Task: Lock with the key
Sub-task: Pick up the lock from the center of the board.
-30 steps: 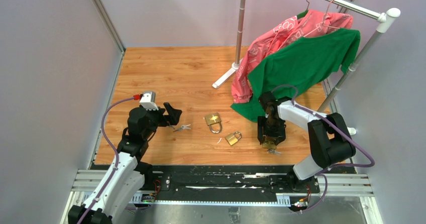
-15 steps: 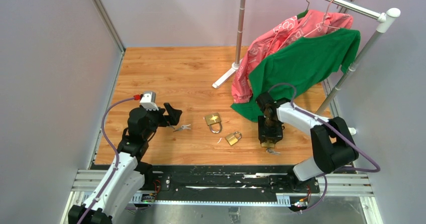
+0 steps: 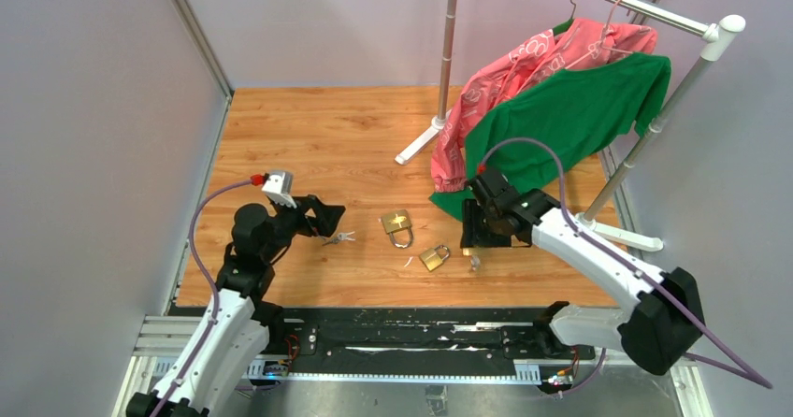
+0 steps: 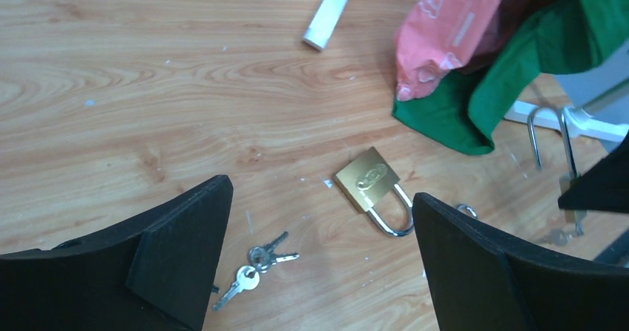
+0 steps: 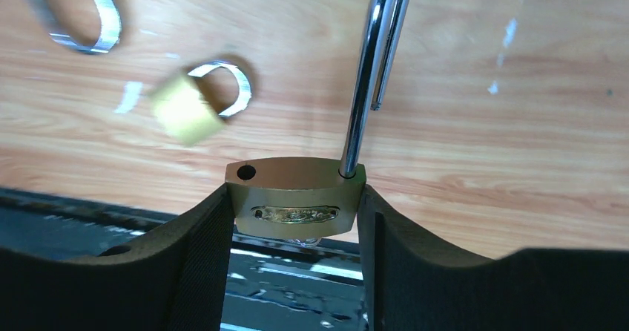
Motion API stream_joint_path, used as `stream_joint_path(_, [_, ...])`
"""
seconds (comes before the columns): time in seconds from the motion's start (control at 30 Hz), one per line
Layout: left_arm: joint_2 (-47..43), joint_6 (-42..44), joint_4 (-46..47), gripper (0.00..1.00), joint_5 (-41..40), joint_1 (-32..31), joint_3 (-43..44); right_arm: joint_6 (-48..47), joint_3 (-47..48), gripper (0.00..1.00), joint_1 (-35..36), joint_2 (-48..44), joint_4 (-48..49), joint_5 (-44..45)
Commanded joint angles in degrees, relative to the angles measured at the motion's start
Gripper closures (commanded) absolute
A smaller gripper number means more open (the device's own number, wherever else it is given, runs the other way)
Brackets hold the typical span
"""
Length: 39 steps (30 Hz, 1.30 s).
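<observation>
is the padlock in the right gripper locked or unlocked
Unlocked: the padlock has one shackle leg in its body, while the other hole is empty.

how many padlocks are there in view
3: a large brass padlock on the wooden table; a small brass padlock right of it; a brass padlock with its shackle open, held in the right gripper. Another could hide under the green shirt.

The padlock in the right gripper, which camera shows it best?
Right wrist: the padlock is close-up, clamped in the right gripper, shackle open. Top external mostly hides it behind the gripper; left wrist catches its shackle and part of its body.
</observation>
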Motion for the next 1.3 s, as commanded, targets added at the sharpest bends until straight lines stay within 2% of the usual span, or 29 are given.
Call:
stream_joint_path(0.0, [-0.2,3.9,3.5,0.0,7.4,0.4,3.8,3.5,9.3,1.0,4.9,-5.4,5.0,1.3])
stream_joint_path(0.27, [-0.8,15.2,6.9,0.0,18.7,-1.1,11.4,4.4,18.0,1.0,12.4,-7.3,21.1,6.0])
stream_joint_path(0.4, [2.7,17.6,8.0,0.0,21.8,-3.2,17.5,3.7,19.0,1.0,15.7,-6.3,34.6,4.8])
stream_joint_path(0.53, [7.5,19.5,8.8,0.0,23.1,-7.1,24.3,-2.0,22.1,1.0,18.9,-4.0,43.6,7.1])
stream_joint_path(0.63, [10.2,26.2,9.4,0.0,25.7,-9.7,27.2,-2.4,21.2,1.0,19.1,-3.2,53.3,6.5])
stream_joint_path(0.77, [14.6,34.7,9.4,0.0,31.6,-10.4,30.7,-1.0,21.0,1.0,19.2,-1.8,59.4,5.7])
stream_joint_path(0.9, [17.0,35.6,9.7,0.0,29.8,-10.7,32.9,1.7,19.6,1.0,19.4,-1.3,64.5,6.8])
stream_joint_path(0.97, [17.6,32.3,13.0,0.0,24.6,-11.8,33.3,3.0,18.5,1.0,19.6,-1.1,67.3,7.1])
stream_joint_path(1.03, [18.6,26.0,19.0,0.0,15.8,-13.0,33.9,4.4,17.3,1.0,19.7,-0.9,70.9,7.6])
stream_joint_path(1.13, [19.4,19.1,22.8,0.04,13.4,-13.7,33.5,5.1,17.1,1.0,19.7,-0.8,74.7,7.9])
stream_joint_path(1.23, [18.8,20.5,24.9,0.08,11.9,-16.0,30.6,5.1,17.8,1.0,19.9,-0.3,75.9,8.1])
stream_joint_path(1.27, [18.9,20.7,25.8,0.13,9.9,-16.9,30.0,5.4,18.3,1.0,20.0,0.1,76.0,8.1])
